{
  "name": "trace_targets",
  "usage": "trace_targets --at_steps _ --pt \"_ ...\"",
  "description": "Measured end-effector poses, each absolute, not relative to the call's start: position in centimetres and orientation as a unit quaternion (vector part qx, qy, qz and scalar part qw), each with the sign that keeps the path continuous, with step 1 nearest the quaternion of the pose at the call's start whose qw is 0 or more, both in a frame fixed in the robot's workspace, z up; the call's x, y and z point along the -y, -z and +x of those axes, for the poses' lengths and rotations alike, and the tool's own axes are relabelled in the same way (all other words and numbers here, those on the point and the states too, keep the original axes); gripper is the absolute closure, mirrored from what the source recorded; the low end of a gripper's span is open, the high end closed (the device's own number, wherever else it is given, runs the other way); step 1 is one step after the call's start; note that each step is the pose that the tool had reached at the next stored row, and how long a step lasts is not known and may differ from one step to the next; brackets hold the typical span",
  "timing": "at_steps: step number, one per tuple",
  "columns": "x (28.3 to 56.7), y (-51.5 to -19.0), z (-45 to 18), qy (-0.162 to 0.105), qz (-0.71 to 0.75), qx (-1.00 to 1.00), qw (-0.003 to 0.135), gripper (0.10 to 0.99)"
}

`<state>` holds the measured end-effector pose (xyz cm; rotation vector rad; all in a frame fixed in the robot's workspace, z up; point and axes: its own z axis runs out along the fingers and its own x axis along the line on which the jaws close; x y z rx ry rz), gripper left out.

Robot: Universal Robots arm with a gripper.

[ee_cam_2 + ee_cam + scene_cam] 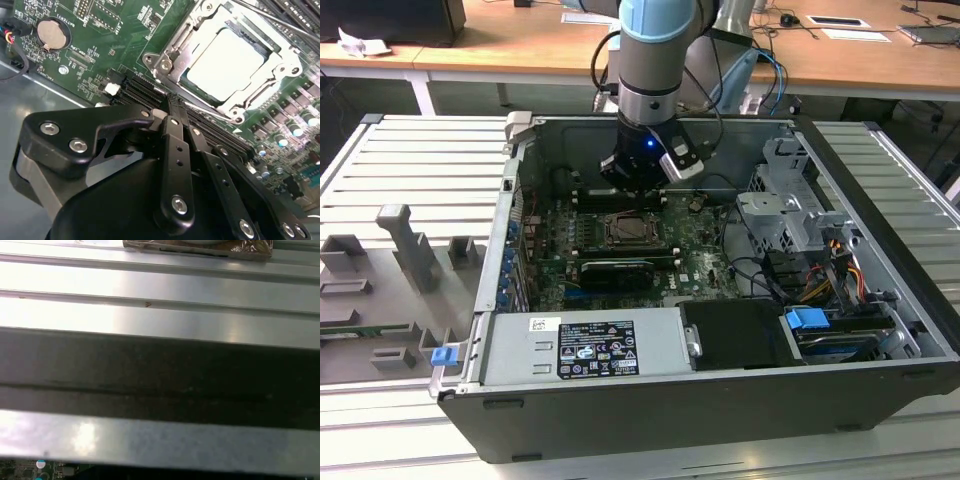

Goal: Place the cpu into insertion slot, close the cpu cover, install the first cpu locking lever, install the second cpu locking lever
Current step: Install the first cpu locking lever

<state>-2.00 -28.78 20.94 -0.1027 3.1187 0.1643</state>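
Observation:
In the second wrist view the cpu [225, 60] lies pale and flat in the insertion slot [635, 232] on the green board. The silver cpu cover [172, 52] is folded down around the cpu as a frame. A thin metal lever rod [212, 111] runs along the socket edge nearest my fingers. My gripper [169, 100] is shut, its two black fingers [175, 150] pressed together with nothing seen between them, and the tips are just off that socket edge. The exterior view has my gripper [638, 192] hanging right above the far side of the socket inside the open case.
Long black memory slots [210, 131] lie between my fingers and the socket. A coin battery [50, 34] sits on the board. The power supply [585, 345], drive cage [790, 215] and cables [820, 285] crowd the case. Grey fixtures [405, 250] stand on the ribbed table.

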Motion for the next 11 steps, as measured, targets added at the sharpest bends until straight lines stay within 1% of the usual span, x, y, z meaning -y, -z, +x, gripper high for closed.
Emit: trace_targets --at_steps 11 --pt "28.75 -20.46 -1.88 -0.048 -0.033 -0.998 0.009 0.980"
